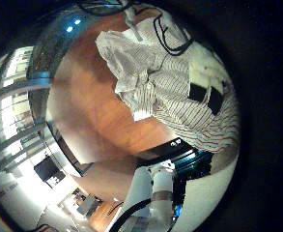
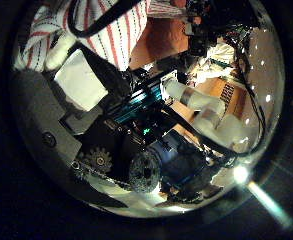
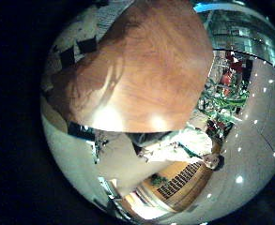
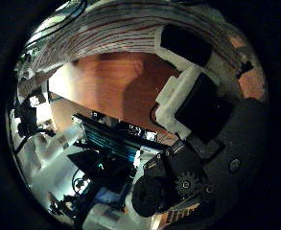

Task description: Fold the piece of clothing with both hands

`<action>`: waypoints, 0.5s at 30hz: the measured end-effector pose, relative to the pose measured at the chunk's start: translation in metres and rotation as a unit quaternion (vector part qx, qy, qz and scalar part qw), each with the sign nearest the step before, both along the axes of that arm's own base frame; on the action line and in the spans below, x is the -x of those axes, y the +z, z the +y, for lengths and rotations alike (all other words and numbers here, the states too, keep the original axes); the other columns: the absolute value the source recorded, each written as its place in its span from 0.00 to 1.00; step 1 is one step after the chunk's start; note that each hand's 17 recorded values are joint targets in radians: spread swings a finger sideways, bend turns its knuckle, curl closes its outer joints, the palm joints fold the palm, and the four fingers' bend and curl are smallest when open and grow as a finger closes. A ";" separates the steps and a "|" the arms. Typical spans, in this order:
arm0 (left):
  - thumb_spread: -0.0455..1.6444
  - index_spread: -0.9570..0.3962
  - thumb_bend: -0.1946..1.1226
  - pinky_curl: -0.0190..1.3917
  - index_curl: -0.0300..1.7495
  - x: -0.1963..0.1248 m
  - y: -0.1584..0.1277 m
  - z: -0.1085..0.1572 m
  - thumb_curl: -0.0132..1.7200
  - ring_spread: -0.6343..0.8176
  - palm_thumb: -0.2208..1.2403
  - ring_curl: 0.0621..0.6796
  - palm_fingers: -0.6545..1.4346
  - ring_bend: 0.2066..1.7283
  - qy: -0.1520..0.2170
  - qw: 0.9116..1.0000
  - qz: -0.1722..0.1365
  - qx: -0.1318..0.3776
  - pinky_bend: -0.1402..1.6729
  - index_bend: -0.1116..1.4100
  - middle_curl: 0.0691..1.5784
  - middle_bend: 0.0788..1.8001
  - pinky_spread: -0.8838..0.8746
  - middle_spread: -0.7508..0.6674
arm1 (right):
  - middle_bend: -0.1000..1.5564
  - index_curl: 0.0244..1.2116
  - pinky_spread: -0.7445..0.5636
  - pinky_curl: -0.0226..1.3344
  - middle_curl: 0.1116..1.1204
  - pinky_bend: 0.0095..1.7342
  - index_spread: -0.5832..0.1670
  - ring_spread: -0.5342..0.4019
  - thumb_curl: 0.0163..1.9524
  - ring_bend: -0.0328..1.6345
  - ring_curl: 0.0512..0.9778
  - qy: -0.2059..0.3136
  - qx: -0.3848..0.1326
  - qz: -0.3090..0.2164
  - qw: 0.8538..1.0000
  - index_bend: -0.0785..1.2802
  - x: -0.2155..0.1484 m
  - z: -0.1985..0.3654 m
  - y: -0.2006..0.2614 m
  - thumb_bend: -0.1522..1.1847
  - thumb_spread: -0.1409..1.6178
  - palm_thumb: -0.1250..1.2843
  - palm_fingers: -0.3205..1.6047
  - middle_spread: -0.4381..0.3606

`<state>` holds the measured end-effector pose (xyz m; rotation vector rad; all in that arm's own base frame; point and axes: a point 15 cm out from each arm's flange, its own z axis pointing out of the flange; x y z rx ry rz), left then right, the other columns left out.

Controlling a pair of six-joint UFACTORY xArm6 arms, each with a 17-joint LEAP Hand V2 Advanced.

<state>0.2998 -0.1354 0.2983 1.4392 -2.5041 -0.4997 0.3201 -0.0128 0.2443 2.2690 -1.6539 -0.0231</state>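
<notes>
The striped garment [image 1: 155, 82] lies bunched over the wooden table [image 1: 93, 106] in the left little finger side view. The left hand's fingers [image 1: 205, 94] are curled into its folds. In the left thumb side view a fold of the garment [image 2: 111, 35] sits right against the left hand [image 2: 81, 80]. In the right thumb side view the garment [image 4: 130, 34] stretches as a taut band above the table [image 4: 111, 86], close to the palm. The right hand's fingers [image 4: 193, 91] curl up to it. The right little finger side view shows mostly bare table [image 3: 146, 66] under the right hand [image 3: 76, 52].
A person in light clothing [image 3: 175, 145] stands beyond the table edge in the right little finger side view, and a white robot arm [image 1: 155, 188] shows past the table's far edge in the left one. Equipment racks [image 4: 106, 139] stand behind the table.
</notes>
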 end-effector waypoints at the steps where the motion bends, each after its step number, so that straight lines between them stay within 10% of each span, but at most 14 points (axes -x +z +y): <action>1: 0.79 0.25 0.23 0.45 0.72 0.003 0.005 0.002 0.53 0.09 0.72 0.74 0.74 0.65 0.001 1.000 -0.001 0.000 0.61 0.19 0.61 0.45 0.09 0.09 | 0.74 0.68 0.37 0.45 0.70 0.76 0.28 0.31 0.22 0.79 0.66 0.002 -0.001 -0.005 1.000 0.72 -0.001 0.000 0.007 0.16 0.83 0.70 0.75 0.29; 15: 0.78 0.27 0.22 0.45 0.73 0.001 0.029 0.027 0.54 0.09 0.72 0.73 0.74 0.66 0.025 1.000 0.001 -0.006 0.60 0.18 0.61 0.44 0.09 0.09 | 0.78 0.75 0.40 0.51 0.72 0.77 0.31 0.32 0.24 0.81 0.71 -0.001 -0.035 -0.049 0.998 0.74 -0.042 0.026 0.084 0.12 0.84 0.71 0.72 0.33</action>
